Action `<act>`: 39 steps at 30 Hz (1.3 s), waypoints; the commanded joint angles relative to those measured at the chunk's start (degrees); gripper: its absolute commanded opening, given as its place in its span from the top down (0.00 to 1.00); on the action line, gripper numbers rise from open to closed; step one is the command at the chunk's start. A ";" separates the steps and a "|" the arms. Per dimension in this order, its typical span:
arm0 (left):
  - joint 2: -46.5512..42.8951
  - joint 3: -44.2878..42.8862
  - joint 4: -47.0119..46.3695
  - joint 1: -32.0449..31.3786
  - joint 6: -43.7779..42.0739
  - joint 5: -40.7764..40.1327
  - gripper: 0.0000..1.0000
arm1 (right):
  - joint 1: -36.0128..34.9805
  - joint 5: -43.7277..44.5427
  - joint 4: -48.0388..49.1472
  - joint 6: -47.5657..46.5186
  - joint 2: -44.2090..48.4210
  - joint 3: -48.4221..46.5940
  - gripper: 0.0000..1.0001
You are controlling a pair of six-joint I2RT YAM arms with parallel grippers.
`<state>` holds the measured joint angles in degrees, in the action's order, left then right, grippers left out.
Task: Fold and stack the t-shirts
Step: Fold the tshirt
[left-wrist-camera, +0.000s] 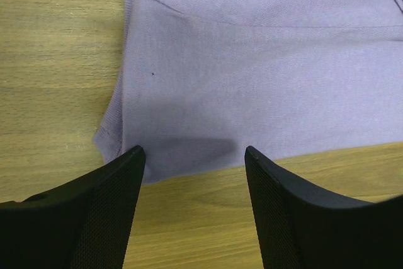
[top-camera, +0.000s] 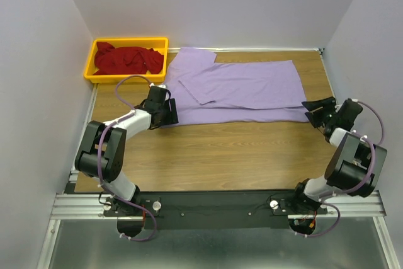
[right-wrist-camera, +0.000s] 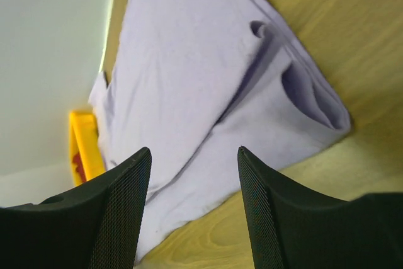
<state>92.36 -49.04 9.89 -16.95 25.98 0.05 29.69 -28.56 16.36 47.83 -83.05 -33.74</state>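
Table (top-camera: pixel 239 155): bare wood along the whole near half, between the arms; walls close on the left, far and right edges.
Lilac t-shirt (top-camera: pixel 245 89): spread flat across the far half, partly folded, its long near edge running left to right.
Yellow bin (top-camera: pixel 129 41): far left corner, just beside the shirt.
Red t-shirt (top-camera: pixel 126 60): crumpled inside the bin.
Left gripper (left-wrist-camera: pixel 192 155): jaws apart, empty, at the lilac shirt's near left corner; possibly touching cloth, hard to tell.
Right gripper (right-wrist-camera: pixel 194 152): jaws apart, empty, facing the shirt's near right folded corner.
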 commanded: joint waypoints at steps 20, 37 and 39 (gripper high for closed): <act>-2.96 7.28 6.28 3.59 -1.02 -1.90 0.27 | 8.80 5.08 -0.53 -1.77 -13.75 4.29 0.36; -13.96 9.40 2.68 3.59 -0.66 -0.94 0.20 | -18.49 1.94 -2.92 -0.63 1.32 -3.79 0.39; -13.00 9.22 2.76 3.59 -0.84 -0.93 0.20 | -22.90 -2.28 -0.64 -1.69 -2.37 -5.11 0.42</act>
<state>78.87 -39.75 12.91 -13.61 25.87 -0.25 13.85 -25.80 13.56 48.47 -81.03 -36.58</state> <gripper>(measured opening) 0.798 0.605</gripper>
